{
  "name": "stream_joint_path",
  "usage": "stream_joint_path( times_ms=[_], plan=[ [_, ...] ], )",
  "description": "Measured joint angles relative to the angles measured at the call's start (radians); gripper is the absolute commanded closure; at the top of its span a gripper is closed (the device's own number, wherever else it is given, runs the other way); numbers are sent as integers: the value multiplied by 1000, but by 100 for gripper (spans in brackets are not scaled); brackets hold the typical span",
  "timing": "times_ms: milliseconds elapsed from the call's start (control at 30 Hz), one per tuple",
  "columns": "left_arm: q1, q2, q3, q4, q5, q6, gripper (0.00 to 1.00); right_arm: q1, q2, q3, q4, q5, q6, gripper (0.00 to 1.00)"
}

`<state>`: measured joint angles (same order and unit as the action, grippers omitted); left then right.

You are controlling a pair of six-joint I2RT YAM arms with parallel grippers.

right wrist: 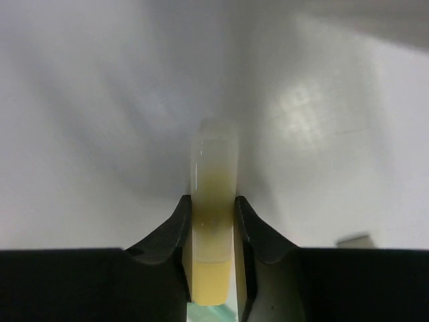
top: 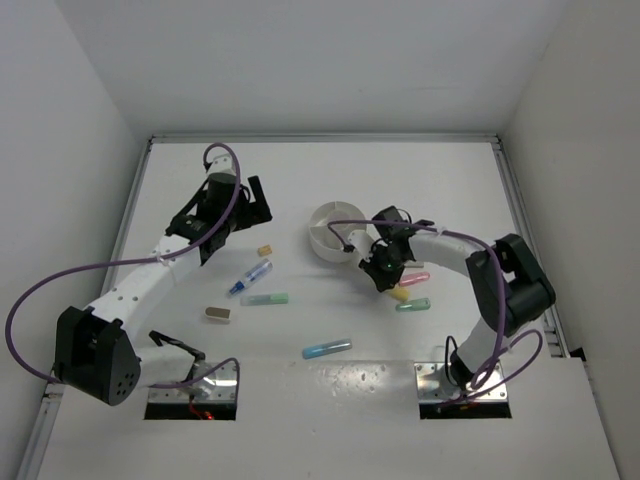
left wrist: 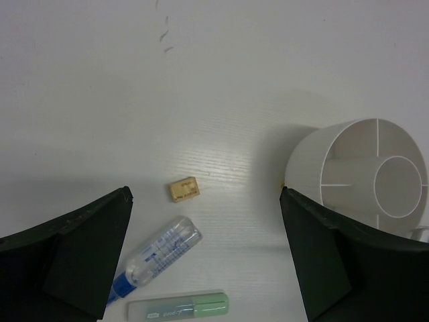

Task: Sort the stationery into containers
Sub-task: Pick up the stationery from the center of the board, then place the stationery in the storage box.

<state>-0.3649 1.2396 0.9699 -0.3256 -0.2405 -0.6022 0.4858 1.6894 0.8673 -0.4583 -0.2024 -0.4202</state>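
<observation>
Clamping a yellow marker (right wrist: 214, 171) tightly between its fingers, the right gripper (top: 383, 270) sits just beside the white bowl (top: 322, 228), at the bowl's near right side. Whether the marker touches the surface (top: 330, 170) cannot be told from the right wrist view. A pink marker (top: 414, 278) and a green marker (top: 412, 304) lie on the surface close to this gripper.

The left gripper (top: 245, 208) hangs left of the bowl with its fingers (left wrist: 80, 255) spread wide apart and nothing between them. Under it, a small tan eraser (left wrist: 183, 188) lies apart from the bowl. A blue-clear pen (left wrist: 157, 258) lies aslant nearer the arm bases, and a second green marker (left wrist: 179, 308) lies just past it.

Closer to the bases, a grey-tan eraser (top: 217, 314) and a light blue marker (top: 327, 348) lie well apart. The bowl's compartments show nothing inside in the left wrist view.
</observation>
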Motion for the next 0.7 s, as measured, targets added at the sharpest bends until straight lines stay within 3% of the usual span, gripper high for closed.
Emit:
stream_joint_path(
  times_ms=[200,300,467,567,700],
  plan=[
    [0,0,0,-1,4,0,2,-8,-206,44,-239,-181,-117,100],
    [0,0,0,-2,8,2,2,-8,-373,130,-243,-280,-119,100],
    [0,0,0,-3,8,12,2,-8,-536,101,134,-258,112,100],
    [0,0,0,-3,7,14,2,-9,-506,2,402,-124,285,100],
    [0,1,0,-2,5,19,2,-11,-406,-54,565,20,486,100]
  ],
)
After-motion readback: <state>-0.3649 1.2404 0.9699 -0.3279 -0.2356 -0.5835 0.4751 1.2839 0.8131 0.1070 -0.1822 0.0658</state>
